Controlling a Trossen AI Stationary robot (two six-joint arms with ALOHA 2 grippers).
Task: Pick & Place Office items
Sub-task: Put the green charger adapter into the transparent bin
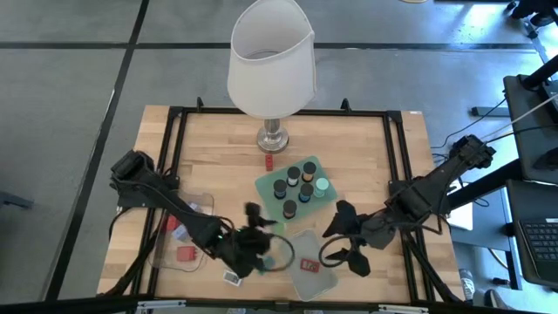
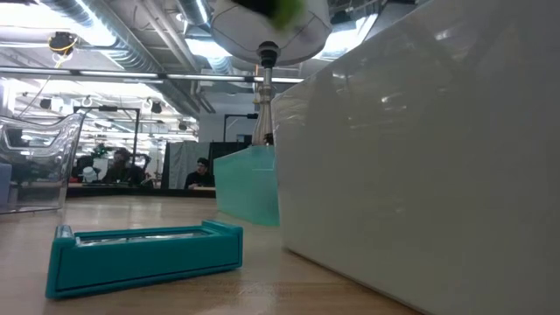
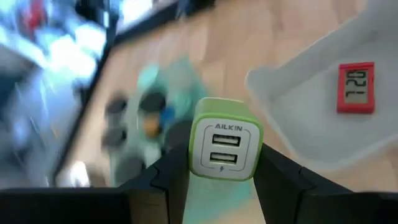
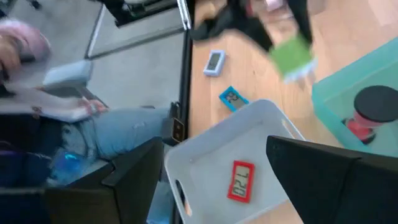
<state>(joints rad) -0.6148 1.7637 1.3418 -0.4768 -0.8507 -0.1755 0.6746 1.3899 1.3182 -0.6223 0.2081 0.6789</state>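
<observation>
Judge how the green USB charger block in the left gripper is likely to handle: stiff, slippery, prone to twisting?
The green charger block looks like rigid moulded plastic, so probably stiff and light. Its glossy sides may slip. The left gripper grips only its lower flanks, so it might pivot.

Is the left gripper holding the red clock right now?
No. The left gripper is clamped on a green USB charger block, while the red clock lies in the pale tray.
</observation>
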